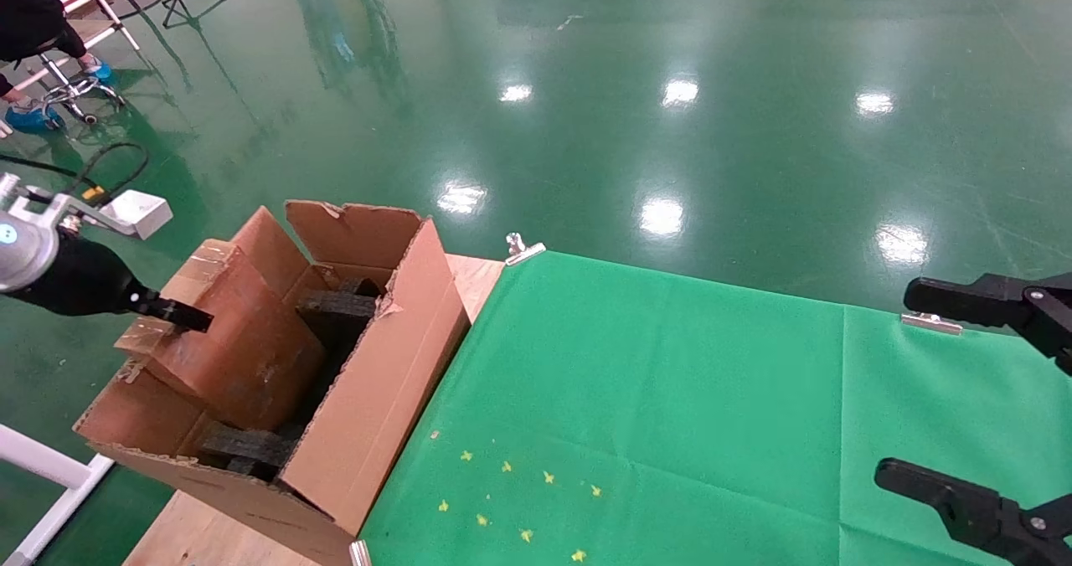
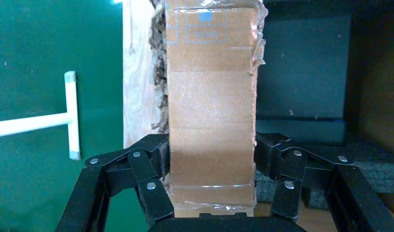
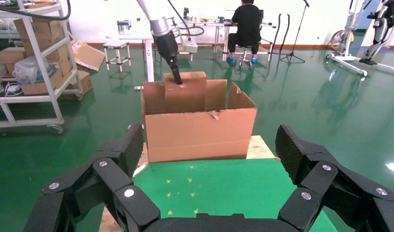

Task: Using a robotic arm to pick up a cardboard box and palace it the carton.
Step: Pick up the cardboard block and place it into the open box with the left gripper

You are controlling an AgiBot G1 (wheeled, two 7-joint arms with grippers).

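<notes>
My left fingers (image 2: 211, 188) clamp the cardboard box (image 1: 222, 331) end-on, half sunk in the carton (image 1: 368, 407) — I should lower it straight between the foam pieces (image 1: 335, 306) before letting go. My right fingers (image 3: 209, 193) hang spread over the green surface (image 1: 670, 415) — idle.

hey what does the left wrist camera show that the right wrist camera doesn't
Only the left wrist view shows the left gripper's fingers pressed against both sides of the cardboard box, with glossy tape and a printed blue label. Only the right wrist view shows the open right gripper, the green cloth, a seated person and a shelving cart. Both show the box at the carton.
</notes>
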